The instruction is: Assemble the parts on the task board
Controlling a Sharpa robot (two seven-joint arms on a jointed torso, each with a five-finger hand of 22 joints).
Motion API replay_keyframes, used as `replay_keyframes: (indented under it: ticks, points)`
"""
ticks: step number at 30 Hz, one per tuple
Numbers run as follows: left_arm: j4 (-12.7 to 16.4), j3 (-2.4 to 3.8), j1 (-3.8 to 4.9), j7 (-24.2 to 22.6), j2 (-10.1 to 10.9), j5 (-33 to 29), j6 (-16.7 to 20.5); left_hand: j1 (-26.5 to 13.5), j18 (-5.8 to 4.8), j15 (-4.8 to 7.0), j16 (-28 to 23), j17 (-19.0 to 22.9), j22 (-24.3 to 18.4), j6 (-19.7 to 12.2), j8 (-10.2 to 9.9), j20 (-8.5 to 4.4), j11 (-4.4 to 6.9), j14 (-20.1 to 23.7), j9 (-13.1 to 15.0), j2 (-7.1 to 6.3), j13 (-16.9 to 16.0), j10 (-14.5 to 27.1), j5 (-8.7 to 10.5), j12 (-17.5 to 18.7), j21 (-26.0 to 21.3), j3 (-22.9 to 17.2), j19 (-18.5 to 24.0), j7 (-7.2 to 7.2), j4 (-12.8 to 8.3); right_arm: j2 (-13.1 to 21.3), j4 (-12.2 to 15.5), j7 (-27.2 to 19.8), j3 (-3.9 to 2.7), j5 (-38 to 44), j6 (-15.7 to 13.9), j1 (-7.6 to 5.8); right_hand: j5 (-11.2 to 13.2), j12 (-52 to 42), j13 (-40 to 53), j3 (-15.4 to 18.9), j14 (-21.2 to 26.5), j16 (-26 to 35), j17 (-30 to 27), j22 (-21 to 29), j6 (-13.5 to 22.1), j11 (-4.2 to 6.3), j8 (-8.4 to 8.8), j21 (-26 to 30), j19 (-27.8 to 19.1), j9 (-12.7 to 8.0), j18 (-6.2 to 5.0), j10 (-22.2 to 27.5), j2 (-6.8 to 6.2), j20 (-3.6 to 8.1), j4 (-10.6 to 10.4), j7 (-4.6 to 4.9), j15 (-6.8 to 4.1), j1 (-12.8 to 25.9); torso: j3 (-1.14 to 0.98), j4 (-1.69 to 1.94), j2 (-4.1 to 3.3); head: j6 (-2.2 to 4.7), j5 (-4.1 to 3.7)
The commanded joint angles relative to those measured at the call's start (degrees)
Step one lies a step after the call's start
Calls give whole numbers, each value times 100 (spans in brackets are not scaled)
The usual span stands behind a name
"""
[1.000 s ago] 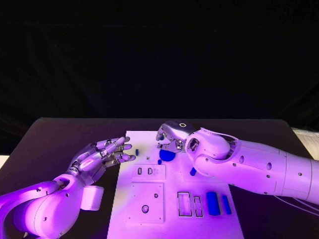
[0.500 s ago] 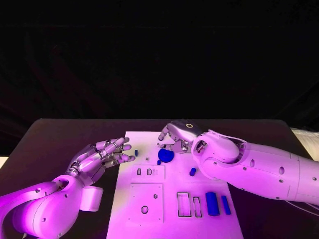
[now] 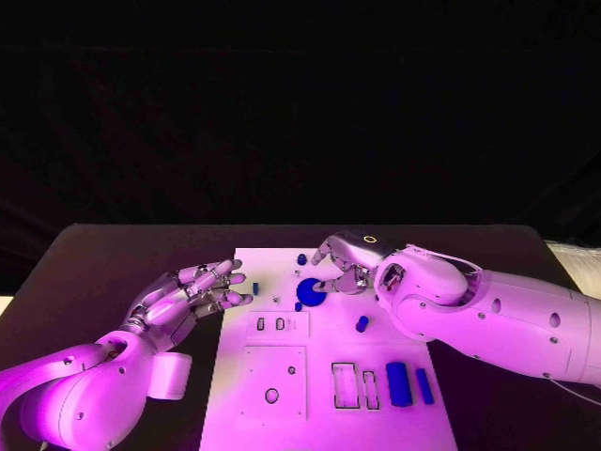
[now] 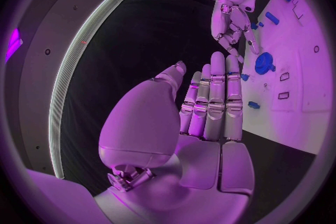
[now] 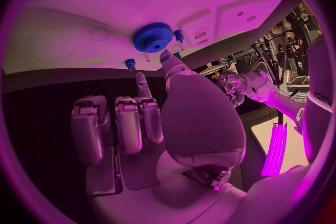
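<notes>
The right hand [image 3: 346,266] hovered over the far part of the task board [image 3: 321,395], its fingers curled down and grasping nothing that could be seen; in the right wrist view a fingertip [image 5: 167,57] reached toward the blue gear [image 5: 153,37], close to its toothed rim, though whether it touched could not be told. From the head view the gear [image 3: 310,292] lay flat on the board just beside and below that hand, toward the robot. The main risk, as I judged it, was a sideways nudge: a fingertip pressing the rim at an angle could slide the gear off its seat or tip it rather than settle it. Two small blue pegs [image 5: 129,63] stood near the board's edge close to the gear and could be knocked over by the same fingers. The left hand [image 3: 192,296] rested open at the board's left edge, fingers straight and apart, holding nothing, just beside a small blue piece [image 3: 256,287]. Further toward the robot, two blue bars [image 3: 411,383] lay side by side beside the rectangular slots [image 3: 355,385], well apart from both hands.
</notes>
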State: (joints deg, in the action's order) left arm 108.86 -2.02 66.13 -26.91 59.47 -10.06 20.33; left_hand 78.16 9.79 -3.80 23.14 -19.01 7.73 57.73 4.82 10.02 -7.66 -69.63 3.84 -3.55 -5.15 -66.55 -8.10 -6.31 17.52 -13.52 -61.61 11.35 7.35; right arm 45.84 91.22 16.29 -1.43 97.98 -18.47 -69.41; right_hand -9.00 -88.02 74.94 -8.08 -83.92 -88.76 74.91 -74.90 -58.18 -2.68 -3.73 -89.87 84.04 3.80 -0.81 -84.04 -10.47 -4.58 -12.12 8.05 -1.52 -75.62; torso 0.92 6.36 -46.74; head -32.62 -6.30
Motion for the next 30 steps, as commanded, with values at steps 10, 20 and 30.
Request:
replay_keyframes:
  ticks: [10,20,30]
  points:
    - [2,5,6,-20,-4,-7,-132,-54,55,8,35,-9,-1,-34,-19,-5,14,32,-6,10,8,35,33,33,3,-20,27,22,18,-82,-126,24,-2,-375,566,28,-66,11,1379,107,-556,-19,1255,-1510,49,-50,-5,-13,596,20,81,-511,44,-52,-73,4,55,45,6,15,-3,-37,-1]
    - [-25,5,5,-12,-19,-7,-143,-54,55,8,35,-9,-1,-34,-19,-5,14,32,-6,10,8,35,33,33,3,-20,27,22,18,-152,-165,-44,-1,-296,508,66,-105,-16,1397,100,-563,-33,1288,-1510,-82,-24,-63,-13,596,54,81,-522,158,-45,-69,-26,39,-69,7,11,0,-59,6]
    - [-29,5,5,-18,-31,-7,-166,-47,56,6,40,-19,-1,-44,-23,-3,11,45,-6,9,10,48,32,40,2,-30,33,25,5,-194,-200,-48,0,-22,448,85,-19,-88,1441,43,-568,-44,1314,-1510,-163,-8,-81,-13,596,68,81,-552,257,-32,-24,-43,25,-177,6,9,-2,-75,14]
